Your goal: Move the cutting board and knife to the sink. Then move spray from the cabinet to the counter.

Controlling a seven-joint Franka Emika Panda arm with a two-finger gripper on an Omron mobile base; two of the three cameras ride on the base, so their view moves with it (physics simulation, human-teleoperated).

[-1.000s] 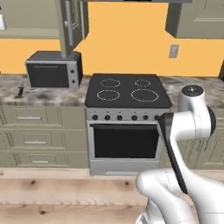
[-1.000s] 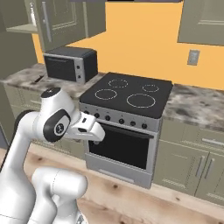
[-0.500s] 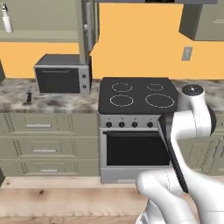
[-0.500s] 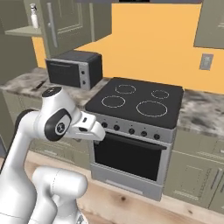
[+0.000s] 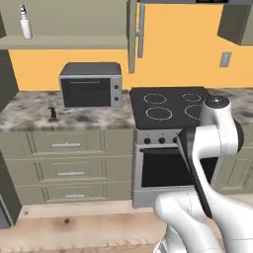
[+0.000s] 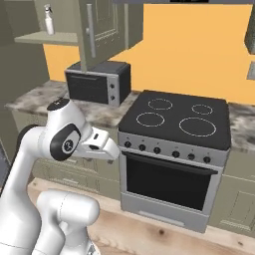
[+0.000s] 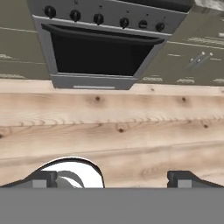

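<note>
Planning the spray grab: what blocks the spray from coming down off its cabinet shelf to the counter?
Nothing visible. The spray stands alone on the open cabinet shelf, door swung aside; the counter below has bare room left of the microwave.

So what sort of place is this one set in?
A home-style kitchen, rendered rather than real. A stove with an oven below stands between marble-look counter runs, a toaster oven sits on the worktop, and a spray bottle stands on an open cabinet shelf.

No legible text, label, brand, number or sign is showing on any surface. Stove (image 5: 170, 143) knobs and microwave (image 5: 91, 85) panel are appearing unmarked, too small to resolve.
</note>
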